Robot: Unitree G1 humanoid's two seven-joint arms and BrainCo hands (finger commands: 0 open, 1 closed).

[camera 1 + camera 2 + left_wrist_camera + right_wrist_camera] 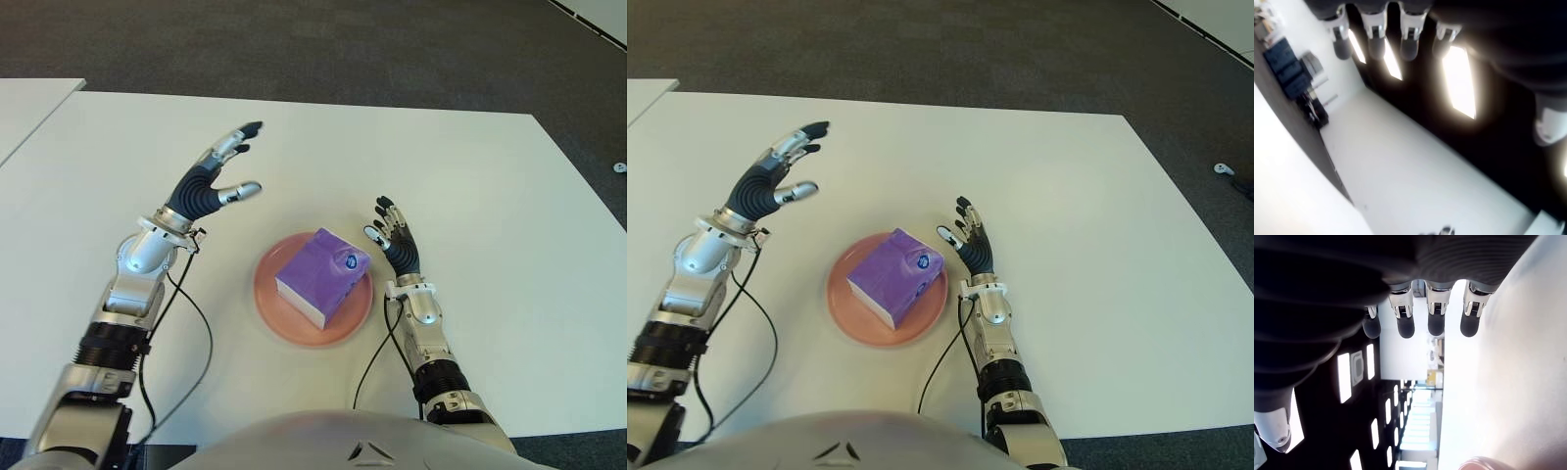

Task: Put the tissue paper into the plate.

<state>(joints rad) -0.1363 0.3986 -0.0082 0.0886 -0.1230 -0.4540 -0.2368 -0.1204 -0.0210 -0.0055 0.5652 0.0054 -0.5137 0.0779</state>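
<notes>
A purple tissue pack lies inside the pink round plate near the table's front middle. My left hand is raised over the table to the left of the plate, fingers spread, holding nothing. My right hand shows just right of the plate, fingers stretched out and apart from the pack. In the wrist views the left fingertips and right fingertips are extended with nothing between them. The plate's rim shows at the edge of the right wrist view.
The white table spreads wide around the plate. A second white table shows at the far left. Dark carpet lies beyond the far edge. Black cables run along both forearms.
</notes>
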